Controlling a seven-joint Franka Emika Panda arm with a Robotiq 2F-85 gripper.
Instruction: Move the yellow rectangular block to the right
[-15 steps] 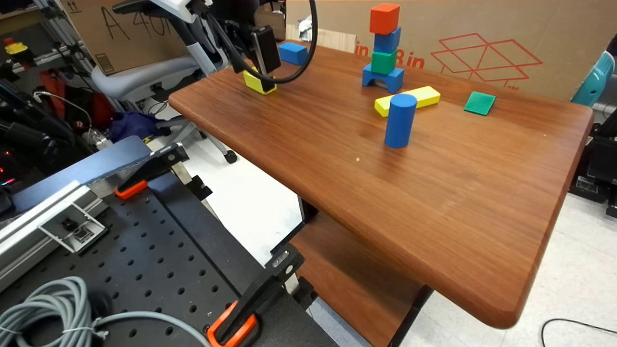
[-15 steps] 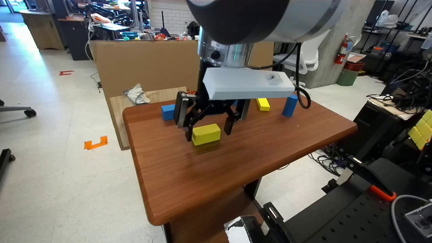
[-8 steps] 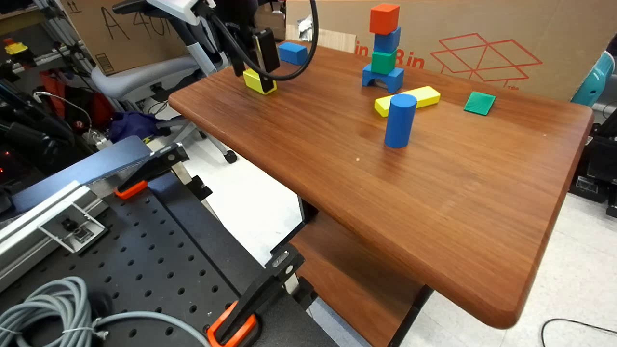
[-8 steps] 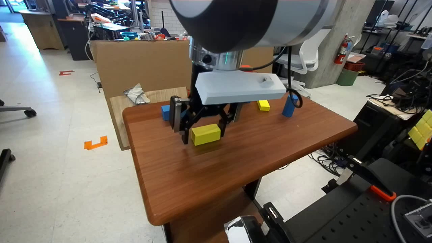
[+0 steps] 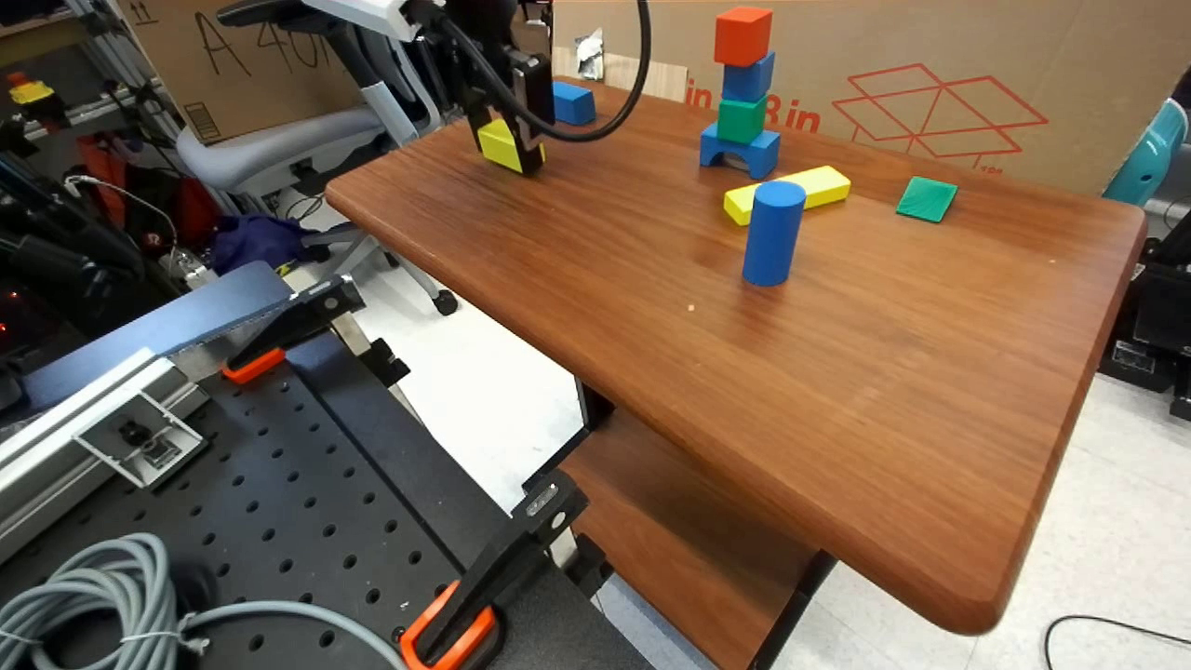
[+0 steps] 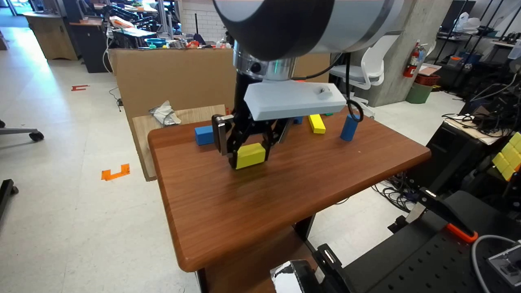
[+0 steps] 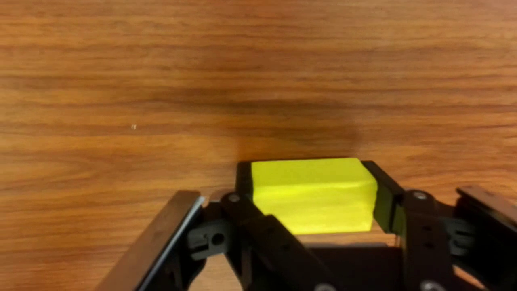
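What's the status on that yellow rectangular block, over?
Jaws shut on yellow rectangular block, both ends gripped. Block apparently slightly off the table. Possible obstacle: blue cylinder, upright, right of block in both exterior views.

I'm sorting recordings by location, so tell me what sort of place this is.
Probably a robotics lab or workshop: a robot arm reaches over the table, and there are a perforated black board and, in the background, a red fire extinguisher.
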